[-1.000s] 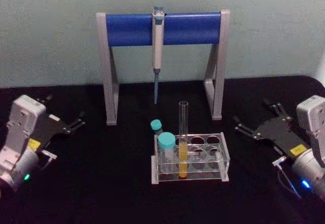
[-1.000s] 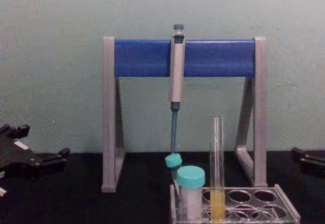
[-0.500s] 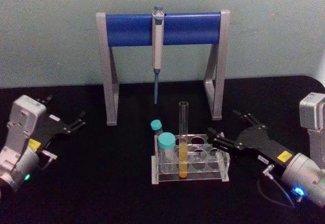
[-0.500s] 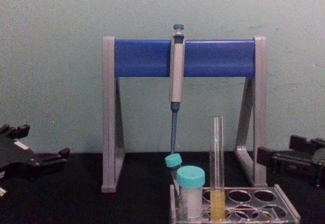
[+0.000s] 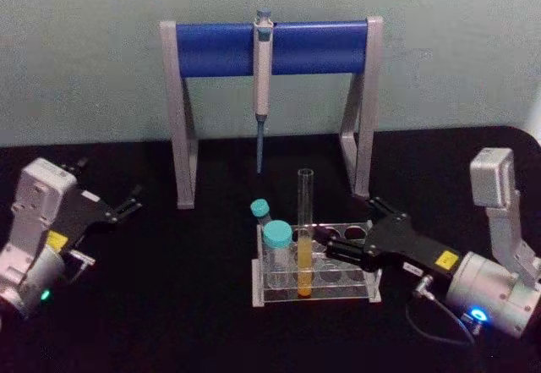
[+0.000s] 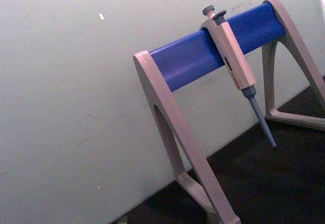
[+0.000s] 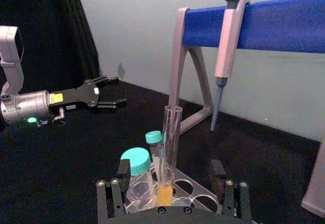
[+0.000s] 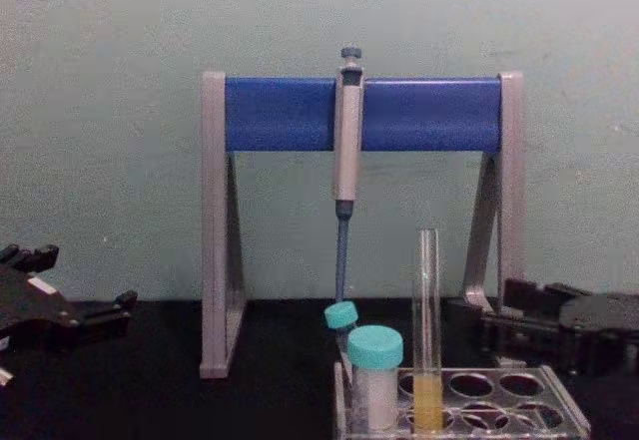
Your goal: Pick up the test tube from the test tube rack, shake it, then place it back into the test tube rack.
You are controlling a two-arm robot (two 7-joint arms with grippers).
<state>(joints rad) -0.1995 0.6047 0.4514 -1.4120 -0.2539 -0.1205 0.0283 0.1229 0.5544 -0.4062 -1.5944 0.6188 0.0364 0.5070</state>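
Note:
The test tube [image 5: 304,221] stands upright in the front row of the test tube rack [image 5: 314,298], with yellow liquid in its lower part. My right gripper [image 5: 351,227] is open, low over the rack's right holes, just right of the tube and apart from it. In the right wrist view the test tube [image 7: 170,142] rises ahead between the two fingers [image 7: 122,170], above the rack [image 7: 199,201]. The chest view shows the tube [image 8: 427,310], the rack [image 8: 565,424] and the right gripper [image 8: 489,325] behind the rack's right end. My left gripper [image 5: 128,202] rests open at the far left.
Two teal-capped tubes [image 5: 276,239] [image 5: 259,210] stand in the rack's left end, next to the test tube. Behind the rack is a grey-legged stand with a blue crossbar [image 5: 270,47] and a hanging pipette [image 5: 263,77]. The table is black, against a pale wall.
My right gripper has swung in from the right side of the table to the rack, ending close to the test tube. The left arm, tube and rack have stayed put.

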